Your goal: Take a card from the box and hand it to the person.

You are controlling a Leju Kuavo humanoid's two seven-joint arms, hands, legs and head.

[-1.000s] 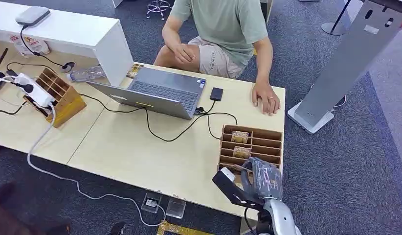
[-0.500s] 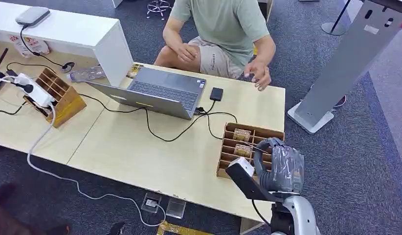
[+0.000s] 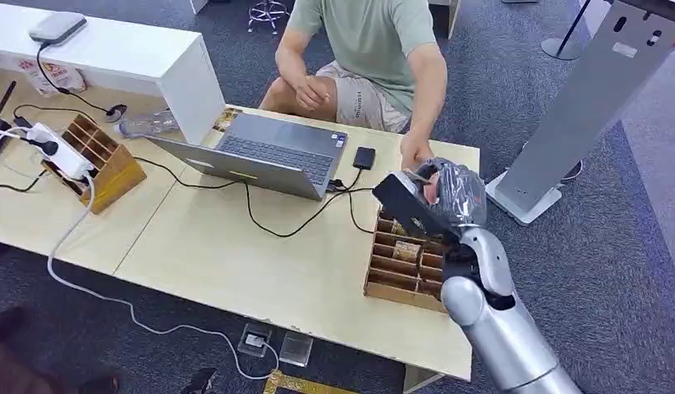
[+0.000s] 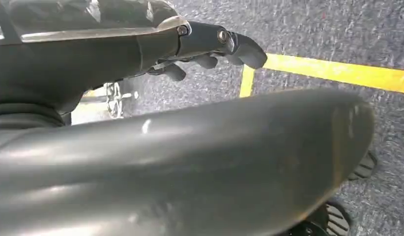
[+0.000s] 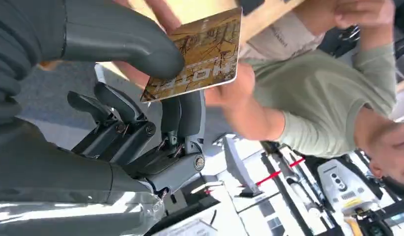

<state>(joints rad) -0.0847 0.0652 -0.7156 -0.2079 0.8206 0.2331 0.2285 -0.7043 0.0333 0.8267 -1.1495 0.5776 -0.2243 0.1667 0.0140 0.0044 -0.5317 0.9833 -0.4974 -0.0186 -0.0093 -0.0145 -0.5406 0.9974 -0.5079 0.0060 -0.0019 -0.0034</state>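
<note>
- A second wooden organiser [image 3: 100, 160] sits at the far left of the bench [image 3: 236, 254], with a white power strip [image 3: 59, 152] lying across it and a white cable trailing off the near edge.
- A clear plastic bottle [image 3: 145, 123] lies on its side beside a white cabinet [image 3: 112, 61].
- An open grey laptop [image 3: 264, 156] stands mid-bench, a black cable looping from it toward the box; a small black device [image 3: 364, 158] lies just to its right.
- The left robot hand [image 4: 210, 46] hangs over grey carpet with a yellow floor line [image 4: 332, 71]; its dark fingers are curled loosely and hold nothing.
- The wooden compartment box [image 3: 404, 263] sits at the right end of the bench, with cards standing in some slots.
- The right robot hand [image 3: 441, 193] is raised above the far side of the box, pinching a tan patterned card [image 5: 200, 54] between the thick thumb and the dark fingers.
- The person's hand [image 3: 415, 156] reaches in and meets the card; in the right wrist view their fingertips touch its edge.
- The person [image 3: 371, 41], in a green shirt, sits at the far side of the bench.
</note>
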